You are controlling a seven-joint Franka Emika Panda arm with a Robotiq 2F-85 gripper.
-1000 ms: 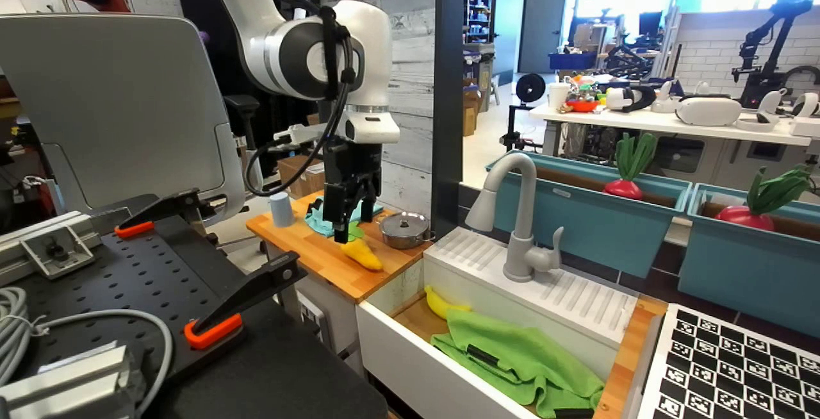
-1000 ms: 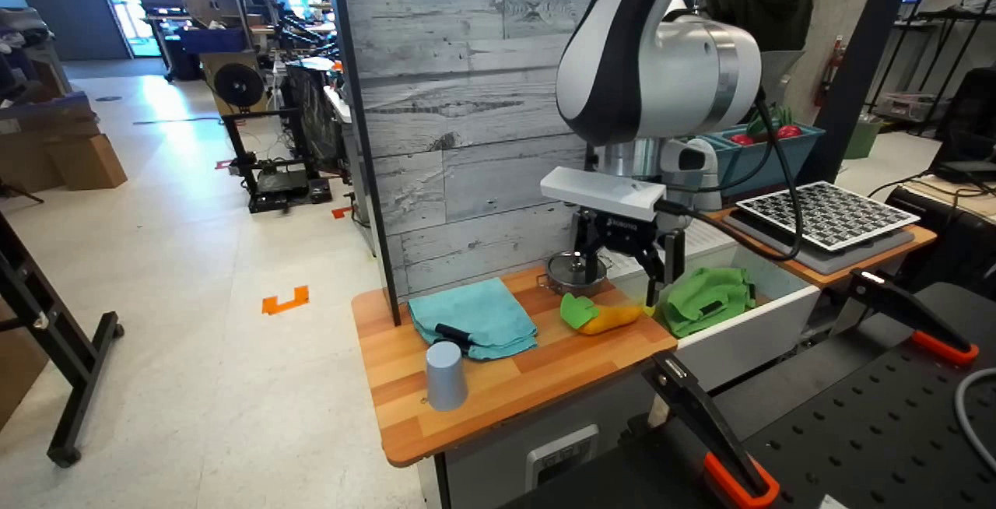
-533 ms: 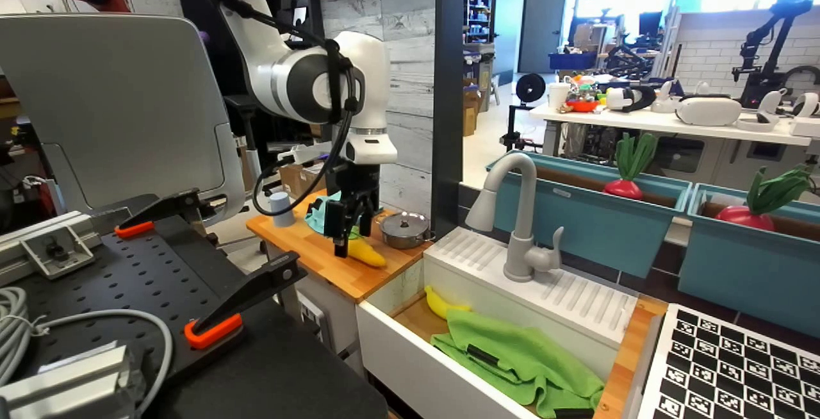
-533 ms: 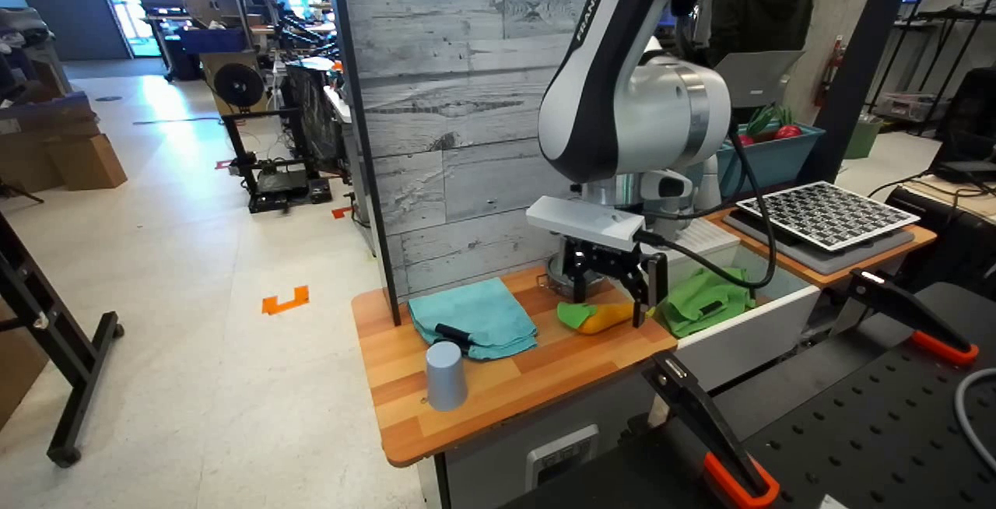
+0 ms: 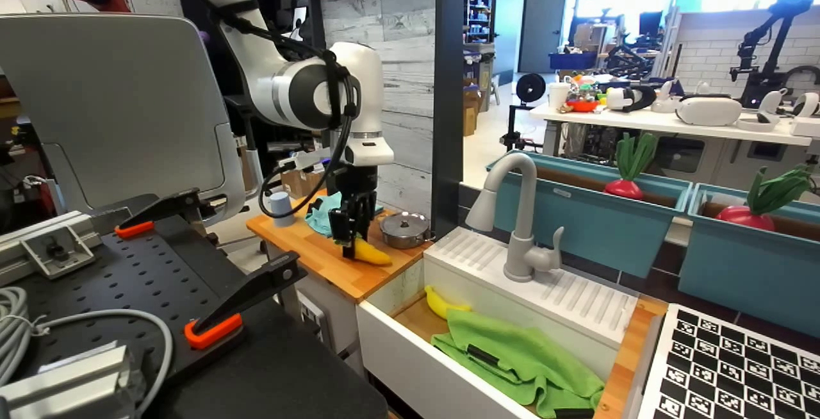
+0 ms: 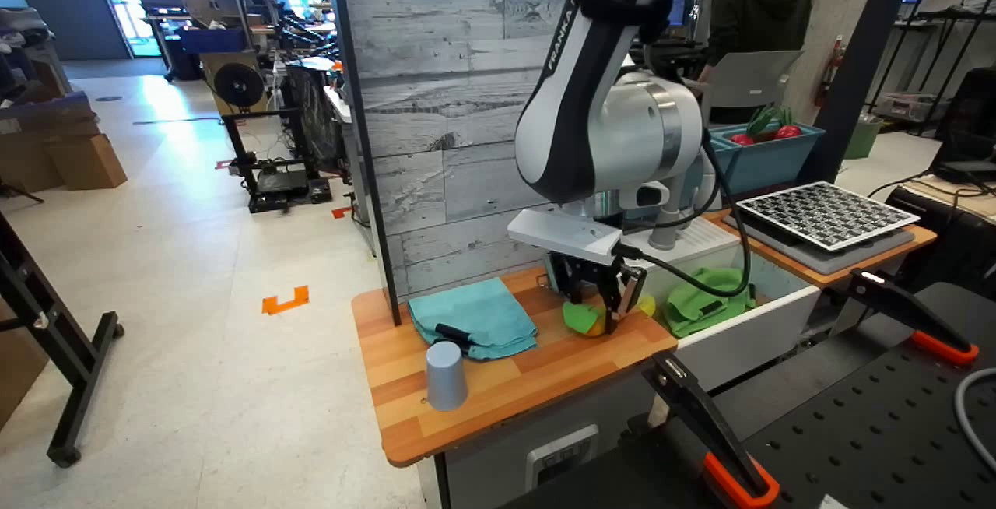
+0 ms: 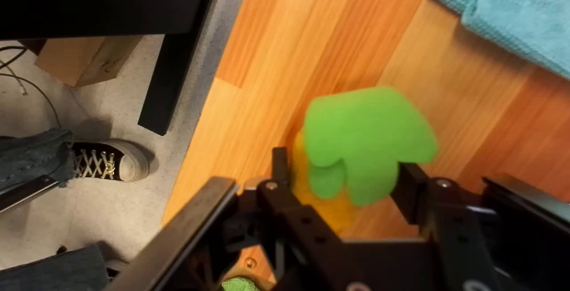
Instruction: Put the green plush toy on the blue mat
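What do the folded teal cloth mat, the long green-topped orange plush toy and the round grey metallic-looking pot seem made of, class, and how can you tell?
Mat: matte textile, perhaps microfibre; fine nubbly texture and folds show.
Toy: probably matte felt or plush; no gloss, though blur hides fibres.
Pot: likely smooth metal, with visible glints.

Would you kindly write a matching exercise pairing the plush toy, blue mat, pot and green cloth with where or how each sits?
Things
1. plush toy
2. blue mat
3. pot
4. green cloth

Places and states
A. in the sink
B. covered by a lid
C. straddled by the gripper
D. folded on the counter, near the cup

Pairs: 1-C; 2-D; 3-B; 4-A
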